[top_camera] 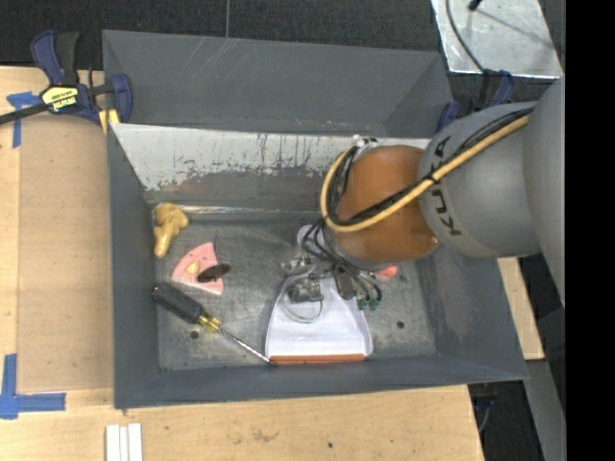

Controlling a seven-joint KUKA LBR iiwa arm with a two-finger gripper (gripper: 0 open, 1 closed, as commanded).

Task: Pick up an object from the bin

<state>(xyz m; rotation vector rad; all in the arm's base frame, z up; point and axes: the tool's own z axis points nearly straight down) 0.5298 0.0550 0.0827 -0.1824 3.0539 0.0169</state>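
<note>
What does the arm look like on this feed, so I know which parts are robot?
The arm is a thick, rounded silver-grey link lettered KUKA in dark capitals. Its wrist wears a glossy orange-brown dome cover. A yellow cable and black cables loop around that cover. Below hangs the gripper, a small dark metal cluster with thin wires.

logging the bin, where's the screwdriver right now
The screwdriver lies lower left in the bin, just below the pink wedge, tip toward the white block.
</note>
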